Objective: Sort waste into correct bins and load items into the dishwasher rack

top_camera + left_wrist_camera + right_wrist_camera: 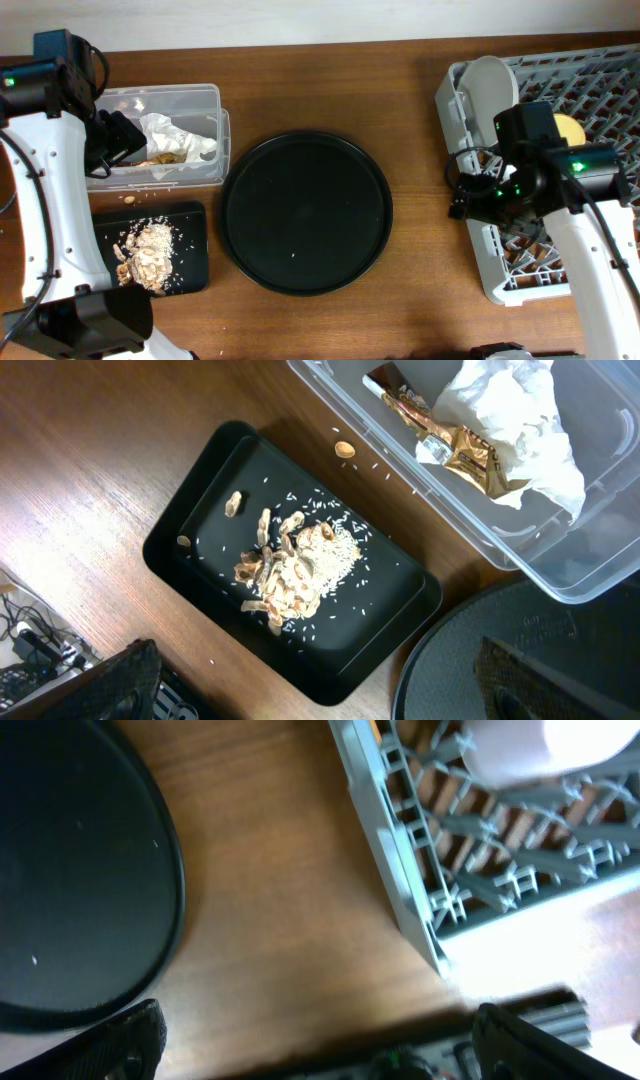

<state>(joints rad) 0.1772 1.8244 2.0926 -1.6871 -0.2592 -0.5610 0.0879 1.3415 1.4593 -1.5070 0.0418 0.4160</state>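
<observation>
At the far left, the clear tub (pixel 200 100) lies with its long axis running left to right and holds the crumpled wrapper (pixel 178 135). Just in front of it, the flat black tray (pixel 190 225) lies the same way and carries the food scraps (pixel 145 255) heaped with pale crumbs at its middle.

The left wrist view shows more detail: gold-brown foil beside the wrapper's white paper, rice-like grains scattered over the tray, and one stray scrap (pixel 344 450) on the table (pixel 120 450) between tray and tub. The left gripper (pixel 318 690) hangs above the tray, its jaws spread wide with nothing between them.

The round black tray (pixel 305 212) sits at the centre.

At the right, the dishwasher rack (pixel 600 80) holds the grey plate (pixel 488 95), tilted on edge against its left wall, and the yellow bowl (pixel 570 128), which is partly hidden by the arm. The right gripper (pixel 320 1045) hovers by the rack's left wall with its jaws released. Its own view is blurred.
</observation>
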